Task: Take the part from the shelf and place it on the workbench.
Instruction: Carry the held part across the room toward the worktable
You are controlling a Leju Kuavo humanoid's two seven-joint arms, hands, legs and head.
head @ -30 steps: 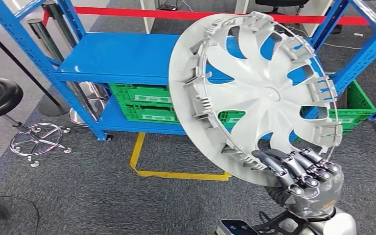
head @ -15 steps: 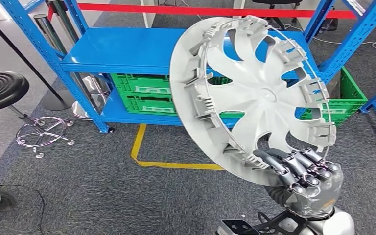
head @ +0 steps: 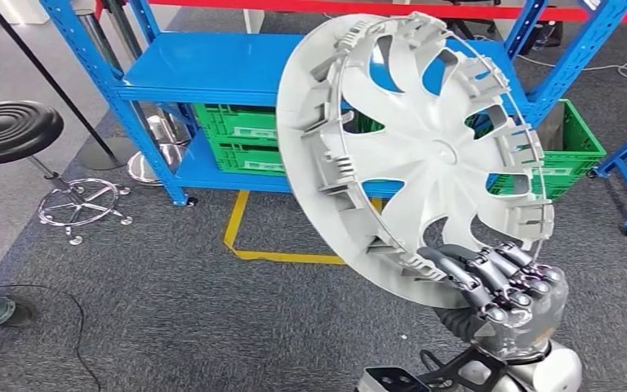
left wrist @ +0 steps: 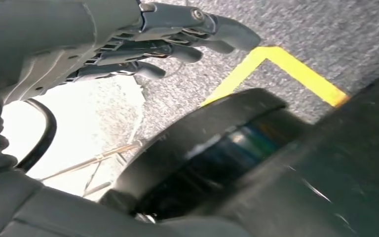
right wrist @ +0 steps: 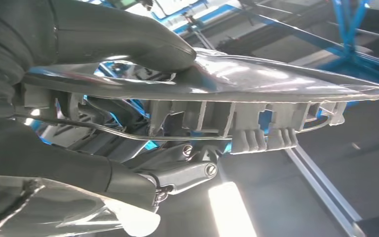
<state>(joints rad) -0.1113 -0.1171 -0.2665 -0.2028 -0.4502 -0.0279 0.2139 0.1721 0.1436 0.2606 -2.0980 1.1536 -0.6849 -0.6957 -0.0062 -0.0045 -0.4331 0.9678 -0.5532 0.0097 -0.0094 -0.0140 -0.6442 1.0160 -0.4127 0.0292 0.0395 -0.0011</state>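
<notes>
Wheel cover (head: 424, 155) fills your head view, hiding part of the blue shelf (head: 212, 69) and green crates (head: 241, 139), its lower rim clamped by your right hand (head: 506, 298); left hand (left wrist: 128, 44) hangs, fingers loosely apart.

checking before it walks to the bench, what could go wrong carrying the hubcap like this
The right hand grips the hubcap only at its lower rim, so the tall disc could lever out or twist loose. The hubcap also blocks much of the head view, hiding obstacles ahead. A black cable on the carpet could catch a foot.
</notes>
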